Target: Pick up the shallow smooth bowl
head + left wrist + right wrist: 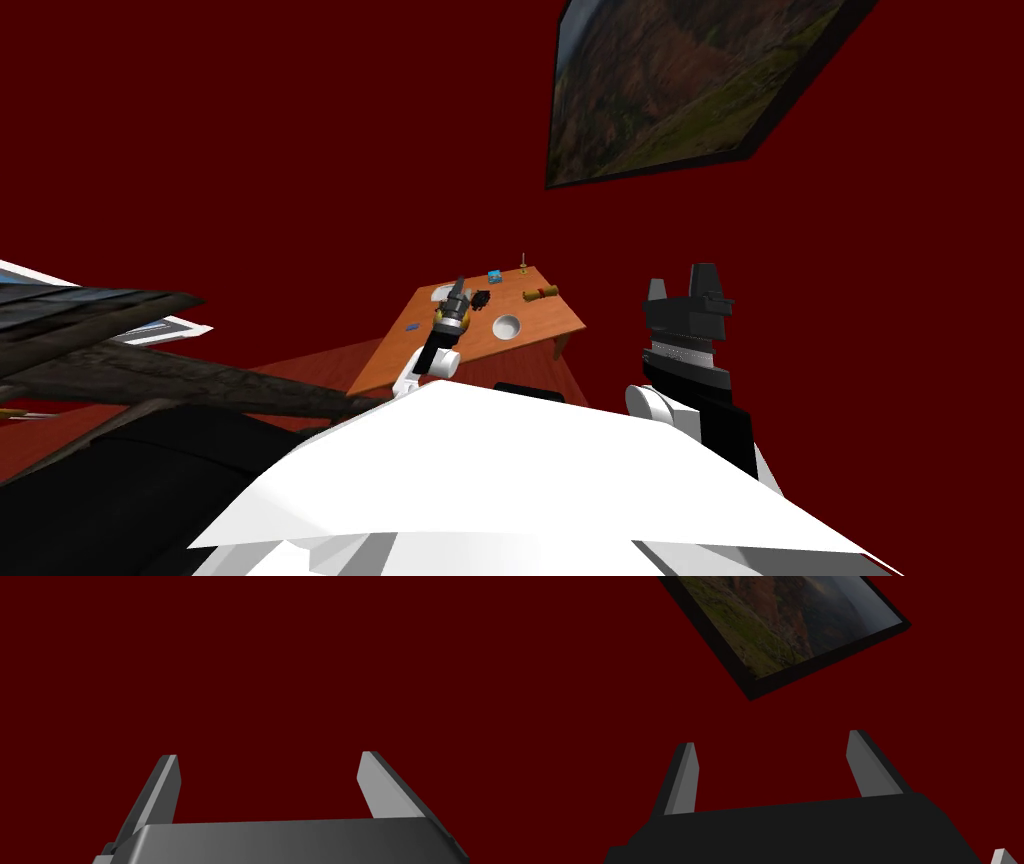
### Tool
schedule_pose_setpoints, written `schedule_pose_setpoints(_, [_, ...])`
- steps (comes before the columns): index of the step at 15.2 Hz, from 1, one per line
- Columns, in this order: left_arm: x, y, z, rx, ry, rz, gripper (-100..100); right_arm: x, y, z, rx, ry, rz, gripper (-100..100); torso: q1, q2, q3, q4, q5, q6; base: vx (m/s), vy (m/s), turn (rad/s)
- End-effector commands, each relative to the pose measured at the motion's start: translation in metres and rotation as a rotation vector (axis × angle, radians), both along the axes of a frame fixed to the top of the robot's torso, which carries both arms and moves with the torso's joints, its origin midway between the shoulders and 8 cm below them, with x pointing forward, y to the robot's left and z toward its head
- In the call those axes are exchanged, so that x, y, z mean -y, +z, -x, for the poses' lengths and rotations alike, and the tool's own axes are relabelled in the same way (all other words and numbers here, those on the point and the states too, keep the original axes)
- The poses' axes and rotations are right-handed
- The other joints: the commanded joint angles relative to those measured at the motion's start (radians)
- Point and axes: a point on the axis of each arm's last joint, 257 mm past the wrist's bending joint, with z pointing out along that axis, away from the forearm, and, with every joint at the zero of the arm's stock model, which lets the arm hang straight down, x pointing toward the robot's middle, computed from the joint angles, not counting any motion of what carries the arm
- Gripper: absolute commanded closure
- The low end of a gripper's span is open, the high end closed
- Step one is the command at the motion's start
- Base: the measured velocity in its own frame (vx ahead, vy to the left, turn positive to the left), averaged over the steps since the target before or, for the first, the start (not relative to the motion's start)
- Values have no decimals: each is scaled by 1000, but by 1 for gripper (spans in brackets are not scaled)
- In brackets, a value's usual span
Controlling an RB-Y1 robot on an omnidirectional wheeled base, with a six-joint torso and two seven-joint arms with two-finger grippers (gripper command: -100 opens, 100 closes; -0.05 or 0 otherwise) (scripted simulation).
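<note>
Left gripper [267, 755]: fingers spread apart, released, holding nothing. Head view puts it above orange-brown tabletop [545, 318]. Right gripper [769, 737]: fingers likewise released, arm raised well off to tabletop's right. Shallow white round bowl [507, 326] rests on tabletop, near left gripper but apart from it. Small black object [481, 298] lies just beyond bowl.

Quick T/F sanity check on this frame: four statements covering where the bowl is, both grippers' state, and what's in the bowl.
1. The white bowl sits on the wooden table. True.
2. The left gripper is shut on the bowl. False: it is open and holds nothing.
3. The right gripper is open. True.
4. The small blue thing lies in the bowl. False: it lies apart from the bowl, near the table's far edge.
</note>
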Motion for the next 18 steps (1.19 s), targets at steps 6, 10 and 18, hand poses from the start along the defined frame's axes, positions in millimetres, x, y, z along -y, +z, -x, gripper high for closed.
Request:
schedule_pose_setpoints(6, [-15,-58,-28,-173,28,3,-100,0,0,0,0,0,0,0,-1,-1,0,0,0,0,-22,40,-95])
schedule_pose_setpoints(10, [-24,-95,-44,-281,47,10,-100,0,0,0,0,0,0,0,-1,0,0,0,0,0,-19,34,-102])
schedule_pose_setpoints(18, [-37,-162,-61,-483,84,28,-100,0,0,0,0,0,0,0,-1,-1,0,0,0,0,-23,40,-113])
